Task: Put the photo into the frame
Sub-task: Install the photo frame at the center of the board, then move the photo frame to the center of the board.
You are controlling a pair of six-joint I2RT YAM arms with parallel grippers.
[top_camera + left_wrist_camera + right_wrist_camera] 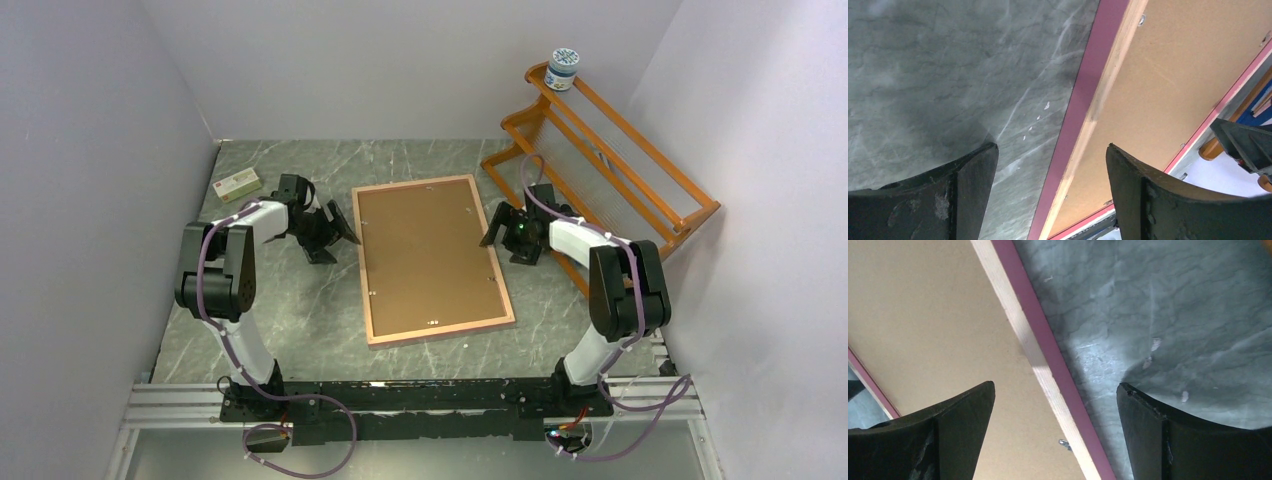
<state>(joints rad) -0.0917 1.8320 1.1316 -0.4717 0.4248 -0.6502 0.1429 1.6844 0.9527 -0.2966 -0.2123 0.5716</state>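
The frame [440,330] lies face down in the middle of the grey table, its pinkish light-wood rim around a brown backing board [425,250]. The photo is hidden. My left gripper [345,228] is open at the frame's left edge; in the left wrist view its jaws straddle the frame's rim [1083,100] above it. My right gripper [497,228] is open at the frame's right edge; in the right wrist view its jaws straddle the rim [1040,347]. A small metal tab [1064,443] shows on the board near the rim.
An orange wooden rack [600,150] stands at the back right with a small jar [563,68] on top. A small pale box [238,184] lies at the back left. White walls close in both sides and the back.
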